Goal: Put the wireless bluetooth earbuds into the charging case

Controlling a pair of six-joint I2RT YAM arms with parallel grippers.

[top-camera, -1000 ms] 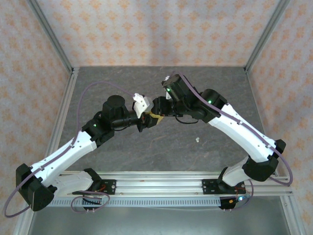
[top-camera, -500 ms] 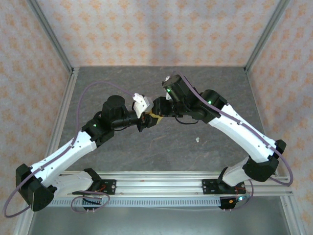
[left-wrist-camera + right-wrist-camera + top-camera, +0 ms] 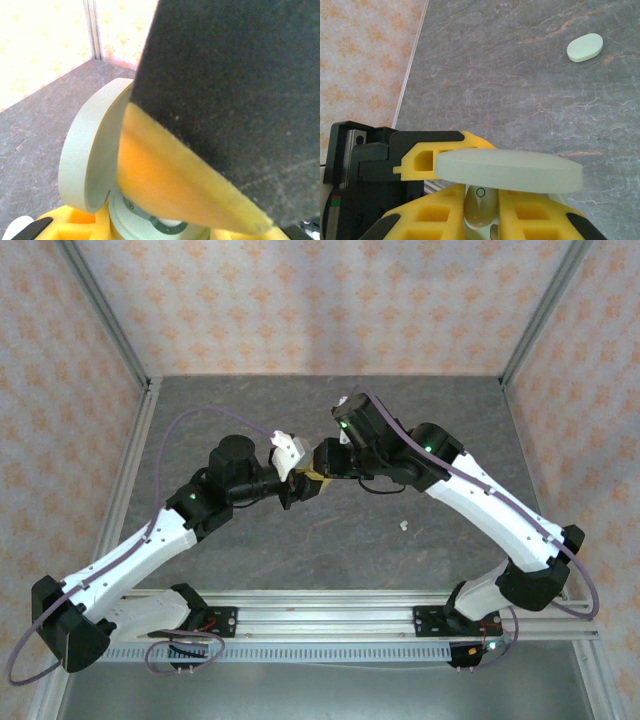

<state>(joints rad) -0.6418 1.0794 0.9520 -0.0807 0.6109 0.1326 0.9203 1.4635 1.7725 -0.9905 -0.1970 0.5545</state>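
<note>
Evidently the right fingers [image 3: 445, 212] are pinched on an earbud [image 3: 480, 205], which sits between their tips just under the raised lid [image 3: 510, 172] of the charging case [image 3: 130, 220]. The left fingers [image 3: 75, 220] clamp the case's base, probably to steady it while the bud goes in. Farther out on the bench [image 3: 520, 90], a closed second case [image 3: 585, 47] lies well apart.

We see pale green charging case [image 3: 509, 170], lid open, just ahead of right gripper [image 3: 322, 468]; one greyish earbud [image 3: 480, 206] upright betw. its fingers. 2nd case [image 3: 584, 47], closed, lies flat far ahead.
</note>
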